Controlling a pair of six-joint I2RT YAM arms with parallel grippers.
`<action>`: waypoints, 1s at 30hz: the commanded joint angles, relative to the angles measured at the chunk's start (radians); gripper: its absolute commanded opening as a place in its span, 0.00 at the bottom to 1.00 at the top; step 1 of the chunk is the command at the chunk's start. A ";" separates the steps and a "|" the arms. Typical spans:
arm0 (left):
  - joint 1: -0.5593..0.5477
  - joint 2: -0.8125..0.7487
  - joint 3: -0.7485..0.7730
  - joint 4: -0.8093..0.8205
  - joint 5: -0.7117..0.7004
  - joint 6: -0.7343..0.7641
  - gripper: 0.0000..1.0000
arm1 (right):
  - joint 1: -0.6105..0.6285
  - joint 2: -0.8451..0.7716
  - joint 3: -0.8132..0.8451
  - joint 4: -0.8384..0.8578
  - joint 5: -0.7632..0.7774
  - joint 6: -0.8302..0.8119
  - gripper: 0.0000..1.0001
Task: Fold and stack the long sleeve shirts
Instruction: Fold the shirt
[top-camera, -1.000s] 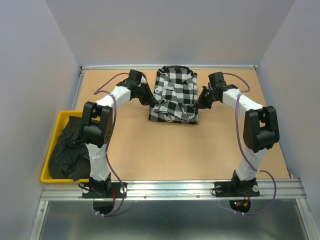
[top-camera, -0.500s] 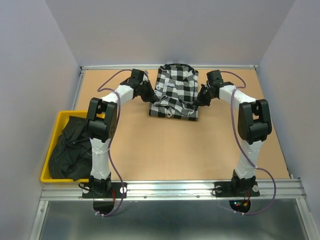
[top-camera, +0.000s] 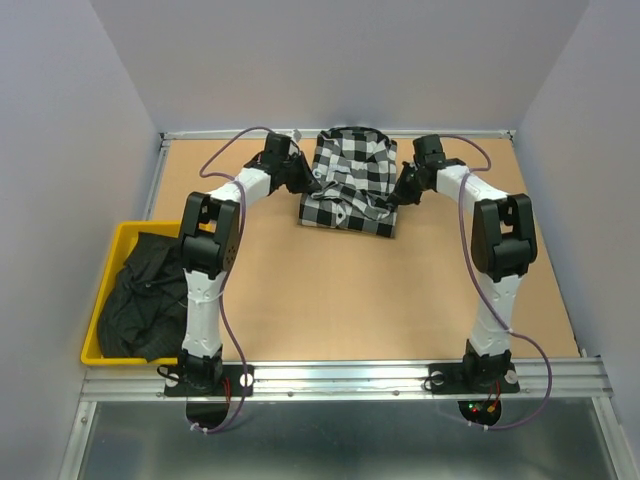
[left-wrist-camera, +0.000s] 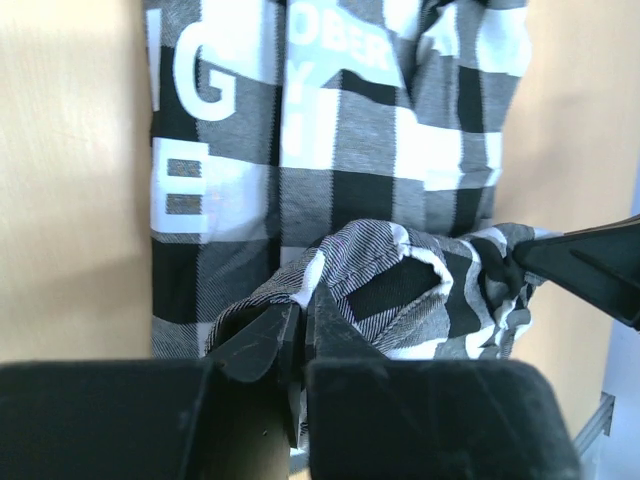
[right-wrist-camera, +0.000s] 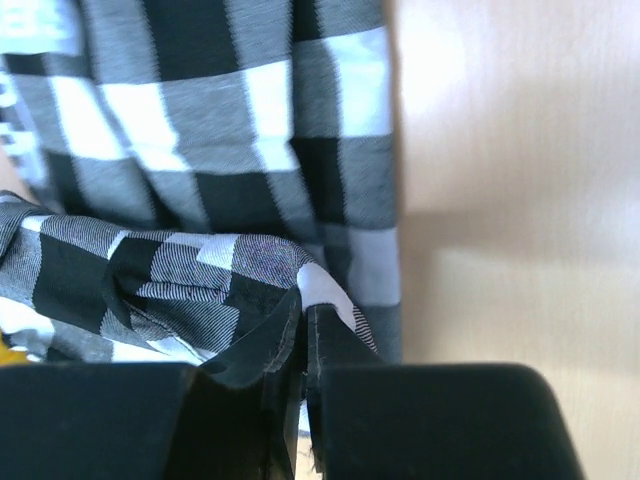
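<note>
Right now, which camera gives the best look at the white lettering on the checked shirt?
The left wrist view: the white lettering fills the top of the picture, with single letters readable. The top view shows the whole checked shirt, but its print is too small to make out. The right wrist view shows checks, no readable letters.

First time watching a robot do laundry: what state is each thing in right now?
checked shirt: partly folded, edge pinched at both sides.
black shirt: crumpled, unfolded.
yellow bin: holding the black shirt.
left gripper: shut on checked shirt.
right gripper: shut on checked shirt.
</note>
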 joint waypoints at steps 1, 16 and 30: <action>0.007 0.026 0.054 0.042 -0.022 0.042 0.14 | -0.010 0.038 0.071 0.047 0.059 -0.037 0.09; 0.031 -0.225 0.034 -0.093 -0.169 0.033 0.91 | 0.048 -0.170 0.102 0.056 0.078 -0.449 0.73; 0.013 -0.722 -0.532 -0.065 -0.221 0.022 0.99 | 0.263 -0.203 -0.053 0.052 0.178 -0.738 0.94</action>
